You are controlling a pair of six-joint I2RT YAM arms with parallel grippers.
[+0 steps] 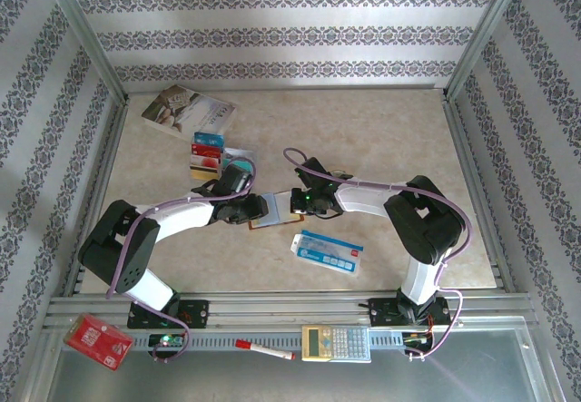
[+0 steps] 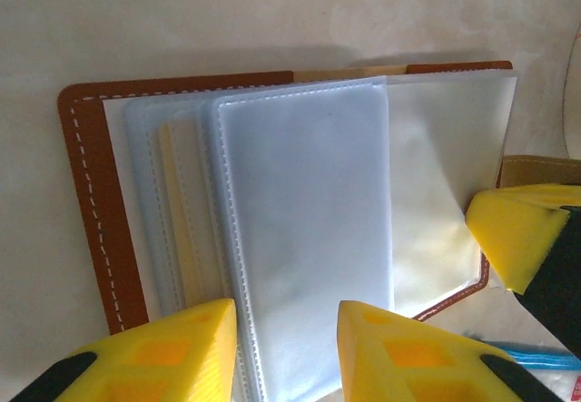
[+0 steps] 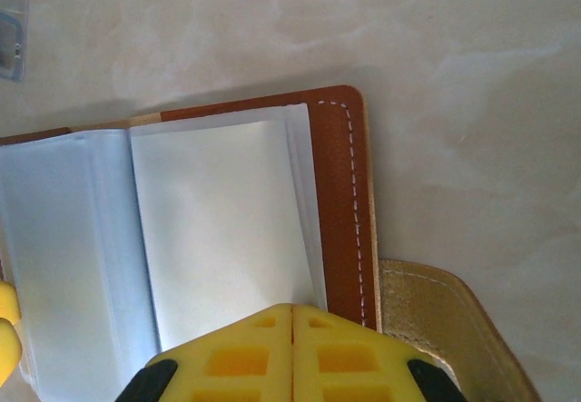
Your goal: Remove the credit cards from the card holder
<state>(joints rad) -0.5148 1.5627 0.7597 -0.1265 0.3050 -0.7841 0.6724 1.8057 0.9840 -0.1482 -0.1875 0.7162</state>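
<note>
Two arms, the left arm [image 1: 136, 239] and the right arm [image 1: 422, 220], are bending inward over the pale table [image 1: 381, 139] and meeting near its middle. A paperback book [image 1: 186, 110] is lying at the far left of the table, and a blue-and-white packet [image 1: 327, 251] is sitting nearer the bases, just right of centre. Between the two wrists the card holder [image 2: 95, 202] is lying open and flat, its brown leather cover facing down and its clear sleeves [image 2: 309, 202] fanning upward. A yellow-gold strip is showing through the sleeves on one side; whether it is a card cannot be told. Several credit cards [image 1: 207, 151] are lying in a loose pile between the book and the left wrist, apart from the holder. The left gripper [image 2: 283, 316] is hovering at the holder's edge with its jaws spread, straddling the sleeves. The right gripper [image 3: 292, 329] is sitting at the opposite side, jaws pressed together over the edge of a white sleeve; whether they are pinching it cannot be told.
</note>
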